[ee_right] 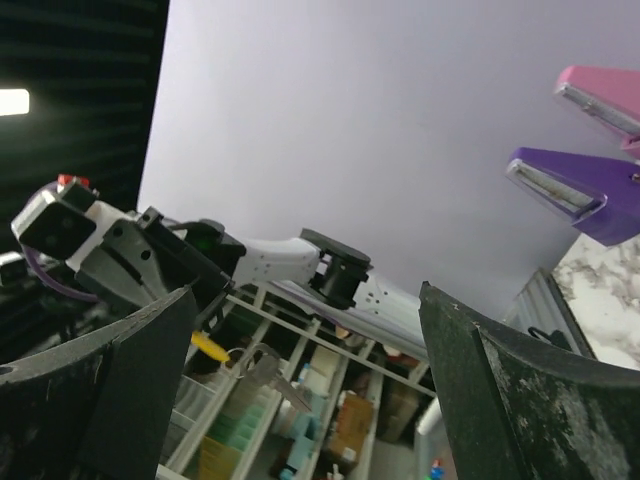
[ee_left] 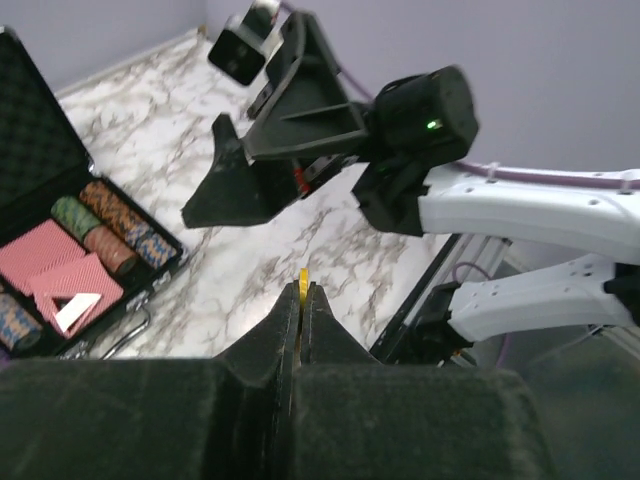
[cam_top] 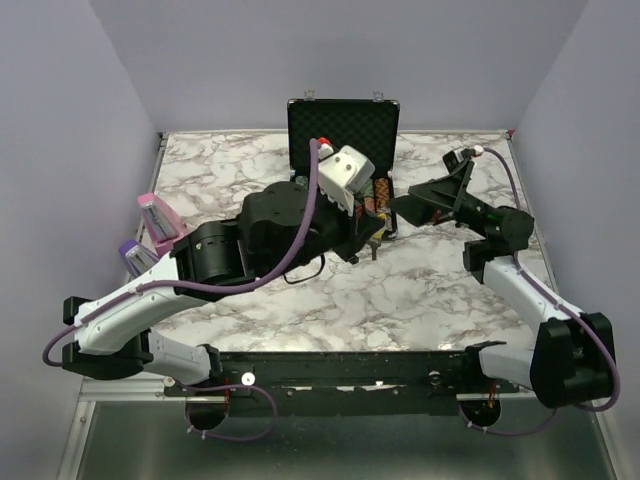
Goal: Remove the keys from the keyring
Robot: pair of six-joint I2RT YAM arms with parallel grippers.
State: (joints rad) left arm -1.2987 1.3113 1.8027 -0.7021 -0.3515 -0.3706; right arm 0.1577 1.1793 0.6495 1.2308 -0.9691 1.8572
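Observation:
The yellow keyring (ee_left: 302, 283) is pinched edge-on between the fingers of my left gripper (ee_left: 301, 298), which is shut on it above the marble table. In the right wrist view the keyring (ee_right: 210, 346) shows as a yellow tab with a wire loop, and silver keys (ee_right: 272, 373) hang from it. My right gripper (ee_right: 305, 295) stands wide open, facing the keys from close by with nothing between its fingers. From above, the left gripper (cam_top: 366, 238) and right gripper (cam_top: 403, 209) meet in front of the black case; there the keyring and a key hanging from it can be made out.
An open black case (cam_top: 343, 118) with poker chips and red cards stands at the back centre, its lid (ee_left: 30, 130) upright. Pink (cam_top: 155, 214) and purple (cam_top: 135, 254) clips lie at the table's left edge. Lilac walls enclose the table on three sides.

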